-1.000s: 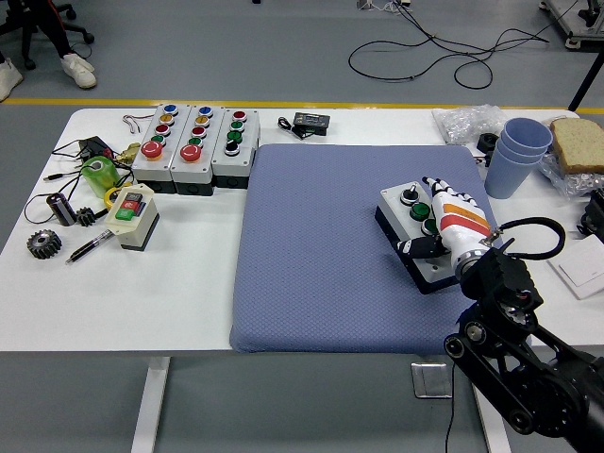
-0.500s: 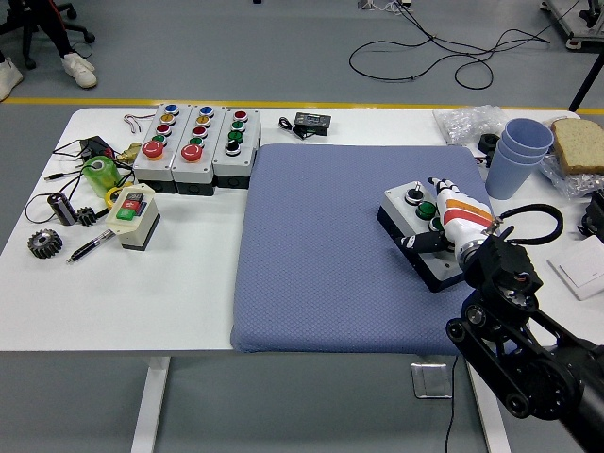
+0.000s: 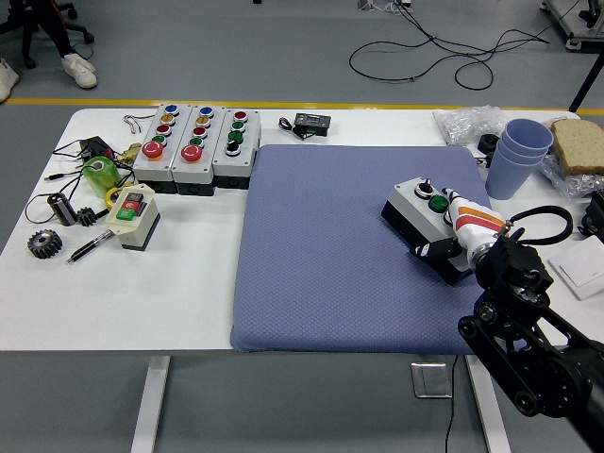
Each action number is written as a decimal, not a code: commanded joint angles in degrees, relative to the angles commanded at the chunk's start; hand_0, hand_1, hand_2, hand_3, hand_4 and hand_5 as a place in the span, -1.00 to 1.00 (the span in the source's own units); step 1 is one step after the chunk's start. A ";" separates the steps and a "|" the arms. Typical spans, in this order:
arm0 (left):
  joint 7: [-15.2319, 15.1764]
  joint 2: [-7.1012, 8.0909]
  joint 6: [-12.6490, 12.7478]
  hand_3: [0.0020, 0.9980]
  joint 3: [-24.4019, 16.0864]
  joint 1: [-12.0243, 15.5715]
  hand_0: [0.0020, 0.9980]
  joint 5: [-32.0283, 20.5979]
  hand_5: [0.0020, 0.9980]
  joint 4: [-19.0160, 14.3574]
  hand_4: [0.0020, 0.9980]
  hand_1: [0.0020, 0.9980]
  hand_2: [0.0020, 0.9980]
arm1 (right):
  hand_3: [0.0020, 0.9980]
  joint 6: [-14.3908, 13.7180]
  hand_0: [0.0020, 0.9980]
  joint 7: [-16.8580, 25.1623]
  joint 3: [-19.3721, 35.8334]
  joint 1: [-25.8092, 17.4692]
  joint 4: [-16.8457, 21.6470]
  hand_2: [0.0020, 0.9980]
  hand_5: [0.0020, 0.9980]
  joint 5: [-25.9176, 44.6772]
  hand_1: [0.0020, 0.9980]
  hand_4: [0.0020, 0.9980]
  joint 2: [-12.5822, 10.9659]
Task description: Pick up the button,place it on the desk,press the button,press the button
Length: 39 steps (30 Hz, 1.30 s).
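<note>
Far left of frame, on the white worktop [image 3: 189, 302]: dark toothed gear [image 3: 42, 244], small black cylinder [image 3: 60, 208], pen [image 3: 91, 248], green roll of something [image 3: 98, 175], tangle of thin wires. Next to those a small cream switch box [image 3: 133, 216] with one red and one green button. Behind it, three grey multi-button control boxes [image 3: 195, 146] side by side, hard plastic, coloured round caps.

Centre: blue quilted mat [image 3: 330, 255], soft textured fabric, lying flat, corners rounded.

Centre-right, on the mat's right part: the button box [image 3: 421, 209], grey top on a black base, rigid rectangular plastic housing, black knob and green cap visible. Looks light, stiff, not fragile; smooth sides could slip, though the mat's texture should hold it when pressed. Best hold seems across the long side walls, clear of the caps.

Right robot hand [image 3: 459, 238], white with orange and red stripes, is wrapped on the box's lower-right end, thumb on the near side, fingers over the top. Box sits tilted at an angle.

Upper right: stacked blue cups [image 3: 524, 151], crumpled clear plastic [image 3: 469, 121], bread slices [image 3: 578, 143].
</note>
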 joint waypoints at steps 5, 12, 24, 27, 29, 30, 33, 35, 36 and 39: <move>0.01 0.00 -0.04 0.09 -0.08 0.06 0.20 0.25 0.42 0.00 -0.29 0.27 0.35 | 0.87 2.31 -0.32 0.00 -0.02 -0.03 -0.19 0.28 -0.47 -0.74 -0.28 0.98 -0.19; -0.03 0.00 0.01 0.09 -0.20 0.21 0.20 0.27 0.42 0.00 -0.29 0.27 0.35 | 0.60 3.62 -0.49 0.00 -0.41 0.06 0.15 0.11 -0.50 -2.21 -0.45 0.95 -0.40; -0.16 0.00 0.12 0.09 0.09 0.01 0.20 -0.48 0.42 0.00 -0.28 0.27 0.35 | -0.16 -1.89 -0.95 0.00 -2.73 0.34 0.49 -0.28 -0.89 -2.83 -0.81 0.57 -1.58; -0.16 0.00 0.18 0.09 0.00 -0.08 0.20 -0.59 0.40 0.00 -0.29 0.27 0.35 | -0.20 -3.47 -1.00 0.00 -3.53 0.50 0.80 -0.37 -0.94 -2.83 -0.95 0.42 -2.51; -0.16 0.00 0.19 0.09 0.00 -0.13 0.20 -0.66 0.40 0.00 -0.29 0.27 0.35 | -0.20 -4.84 -1.00 0.19 -4.35 0.49 1.29 -0.37 -0.94 -2.71 -0.95 0.42 -3.60; -0.19 0.00 0.22 0.09 0.05 -0.15 0.20 -0.83 0.40 0.00 -0.29 0.27 0.35 | -0.20 -5.32 -1.00 1.49 -4.81 0.50 1.58 -0.37 -0.94 -2.38 -0.95 0.42 -4.23; -0.17 0.00 0.23 0.09 -0.05 -0.20 0.20 -0.77 0.40 0.00 -0.29 0.27 0.35 | -0.17 -5.55 -1.00 7.61 -6.66 0.75 2.61 -0.45 -1.00 -1.11 -1.00 0.14 -6.49; -0.19 0.00 0.24 0.09 0.00 -0.22 0.20 -0.82 0.40 0.00 -0.29 0.27 0.35 | -0.17 -5.77 -1.00 12.01 -7.88 0.99 3.26 -0.45 -1.00 -0.51 -1.00 0.14 -7.85; -0.20 0.00 0.25 0.09 0.03 -0.23 0.20 -0.85 0.40 0.00 -0.29 0.27 0.35 | -0.17 -5.82 -1.00 14.53 -8.22 1.06 3.43 -0.45 -1.00 -0.34 -1.00 0.14 -8.25; -0.23 0.00 0.28 0.09 -0.04 -0.22 0.19 -0.89 0.40 0.00 -0.28 0.27 0.35 | -0.17 -5.49 -0.99 20.72 -9.86 1.54 4.53 -0.45 -1.00 0.91 -1.00 0.11 -10.06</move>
